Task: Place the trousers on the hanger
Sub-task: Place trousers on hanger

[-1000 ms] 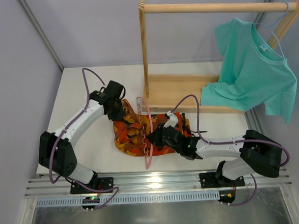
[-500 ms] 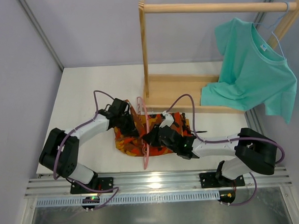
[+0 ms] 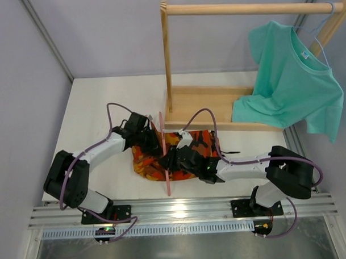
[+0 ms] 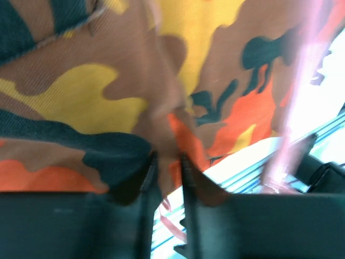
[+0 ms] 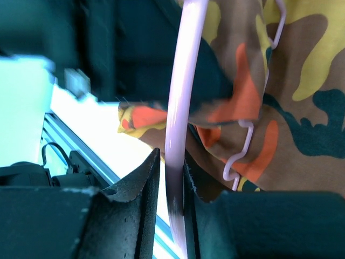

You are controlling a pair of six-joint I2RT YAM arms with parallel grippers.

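Location: found the long cloth trousers in orange, red, brown and black camouflage print (image 3: pixel 145 161) bunched on the white table (image 3: pixel 92 104), just at six o'clock of the light wooden garment rack (image 3: pixel 167 61). Recorded the thin pink-coral clothes hanger (image 3: pixel 163 144) standing on edge over the heap, running from twelve to six o'clock in the top view, with the six o'clock end reaching past the cloth toward the near table edge.

Noted the left gripper (image 3: pixel 147 133) near the middle of the trousers. Confirmed from the left wrist camera both fingers (image 4: pixel 146 172) slightly apart over the print. Noted the right gripper (image 3: pixel 169 160) at the middle of the heap, reaching in from three o'clock. Confirmed from the right wrist camera the jaws clamped on the pink arm of the hanger, with camouflage cloth close behind, toward three o'clock. Could not judge any threading of cloth through the hanger.

Observed a plain teal T-shirt (image 3: pixel 290 80) on a thin light-blue hanger (image 3: pixel 320 45) at the three o'clock end of the rack's top rail, well apart from both grippers.
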